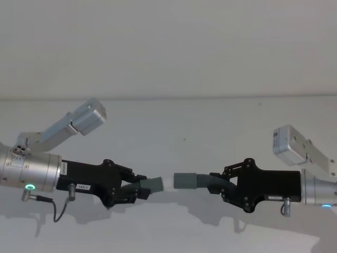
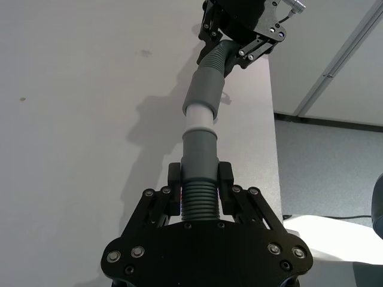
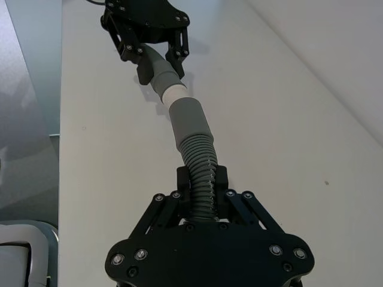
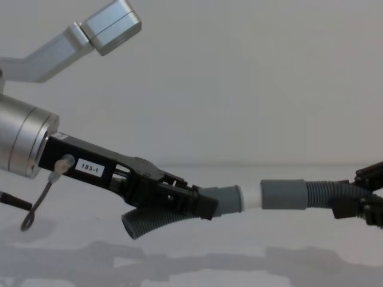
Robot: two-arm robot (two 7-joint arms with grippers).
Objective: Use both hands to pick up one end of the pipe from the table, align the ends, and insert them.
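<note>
The pipe is held off the table (image 1: pixel 174 232) at both ends. My left gripper (image 1: pixel 143 187) (image 2: pixel 199 180) (image 4: pixel 202 206) is shut on the rear end of the grey cuff (image 4: pixel 226 200) with the white tip (image 4: pixel 250 196) (image 2: pixel 198 119). My right gripper (image 1: pixel 217 183) (image 3: pixel 202 179) (image 4: pixel 347 204) is shut on the corrugated hose (image 3: pixel 200 161) behind the wide sleeve (image 1: pixel 185 180) (image 4: pixel 282 194) (image 3: pixel 188 122). The two ends face each other in line. The white tip meets the sleeve's mouth; how deep it sits I cannot tell. A stretch of hose (image 4: pixel 143 224) curves down under the left gripper.
The white table runs back to a plain wall (image 1: pixel 168 47). In the left wrist view the table's edge (image 2: pixel 272 119) drops to a grey floor. A thin black cable (image 1: pixel 58 208) hangs from the left wrist.
</note>
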